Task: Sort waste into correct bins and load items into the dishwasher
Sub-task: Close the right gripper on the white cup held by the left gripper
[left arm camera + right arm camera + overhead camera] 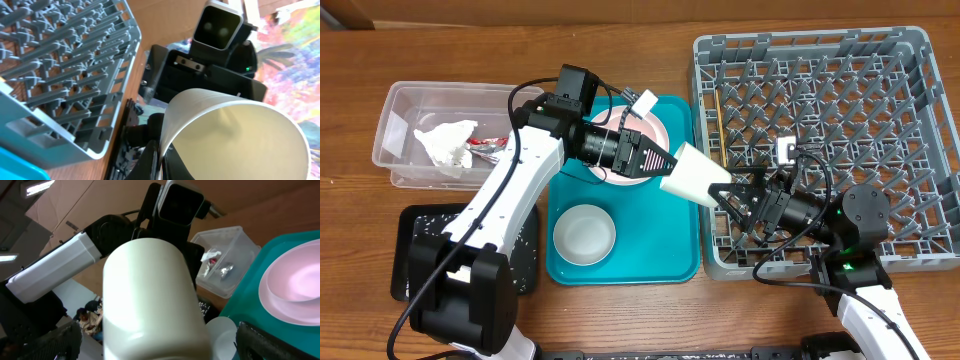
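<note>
So, with the grey plastic peg rack (920, 70) holding no dishes yet, the left end effector (665, 165) clamps the small cream cup (698, 175), poised between the right end effector's (728, 195) wide-spread fingers (52, 342).

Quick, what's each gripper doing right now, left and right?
Left gripper: closed, fingers pinching the rim of the cream cup.
Right gripper: open, fingers spread either side of that cup, not gripping.

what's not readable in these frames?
- Left wrist: cream cup fills the lower right, hiding part of the right gripper.
- Overhead: left arm crosses the pink dishes, contents unseen; right wrist view cuts them at the edge.
- Overhead: left arm base covers most of the black tray.
</note>
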